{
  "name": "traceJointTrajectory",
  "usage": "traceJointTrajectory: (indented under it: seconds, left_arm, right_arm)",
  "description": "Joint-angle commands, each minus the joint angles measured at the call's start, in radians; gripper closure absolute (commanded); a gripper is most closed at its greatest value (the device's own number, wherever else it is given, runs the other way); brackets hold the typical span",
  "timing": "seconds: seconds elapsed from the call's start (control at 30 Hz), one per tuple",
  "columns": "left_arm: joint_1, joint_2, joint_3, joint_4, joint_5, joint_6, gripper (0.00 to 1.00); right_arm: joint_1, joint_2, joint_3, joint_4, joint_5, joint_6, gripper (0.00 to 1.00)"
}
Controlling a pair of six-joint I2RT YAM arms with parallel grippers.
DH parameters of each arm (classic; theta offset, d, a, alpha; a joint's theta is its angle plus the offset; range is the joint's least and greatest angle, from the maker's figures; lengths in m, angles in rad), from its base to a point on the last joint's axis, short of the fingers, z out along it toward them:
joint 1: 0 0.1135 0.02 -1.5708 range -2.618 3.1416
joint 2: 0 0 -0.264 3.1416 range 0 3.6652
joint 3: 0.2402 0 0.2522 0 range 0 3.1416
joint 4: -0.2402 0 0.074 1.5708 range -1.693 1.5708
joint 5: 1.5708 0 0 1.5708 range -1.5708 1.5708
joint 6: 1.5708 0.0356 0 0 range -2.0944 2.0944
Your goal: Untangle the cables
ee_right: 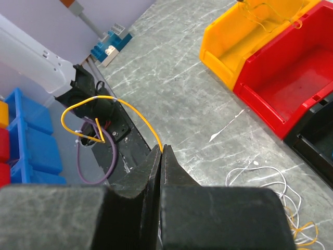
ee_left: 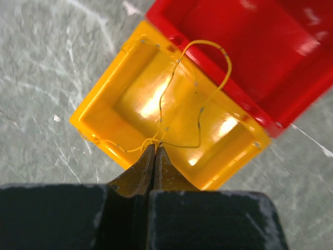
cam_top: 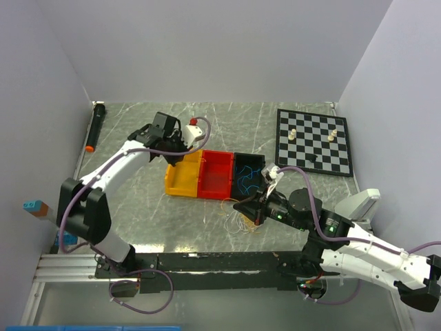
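L gripper [ee_left: 155,149] clamped tight on yellow wire loop [ee_left: 200,112], hanging over yellow bin [ee_left: 104,99] mid-worktop. R gripper [ee_right: 161,151] pinches a yellow strand [ee_right: 127,105]; tangled pile [cam_top: 238,217] lies beside it, toward near edge.

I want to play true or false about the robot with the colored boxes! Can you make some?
1. The left gripper pinches a yellow wire loop over the yellow bin. True.
2. The red bin sits at the end of the row. False: it is in the middle, between the yellow bin and the black bin.
3. The right gripper is wide open. False: it is shut on a second yellow wire.
4. Blue wires lie in the black bin. True.
5. The chessboard has no pieces. False: a few chess pieces stand on it.
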Motion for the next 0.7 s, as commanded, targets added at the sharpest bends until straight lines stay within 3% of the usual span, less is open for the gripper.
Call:
traceJointTrajectory:
  seconds: [0.0,0.37,0.5,0.67]
  left_arm:
    - [0.013,0.053,0.065,0.06,-0.107,-0.109,0.99]
    - [0.068,0.003,-0.062,0.1,-0.001,-0.219,0.99]
    - [0.073,0.036,-0.088,0.123,-0.16,-0.27,0.99]
    - [0.084,0.041,-0.108,0.131,-0.184,-0.282,0.99]
  right_arm:
    - [0.006,0.001,-0.004,0.051,0.001,0.002,1.0]
    - [0.006,0.029,-0.012,0.056,0.005,0.006,1.0]
    - [0.006,0.03,-0.015,0.051,0.01,0.013,1.0]
    - [0.006,0.033,-0.021,0.044,0.022,0.019,1.0]
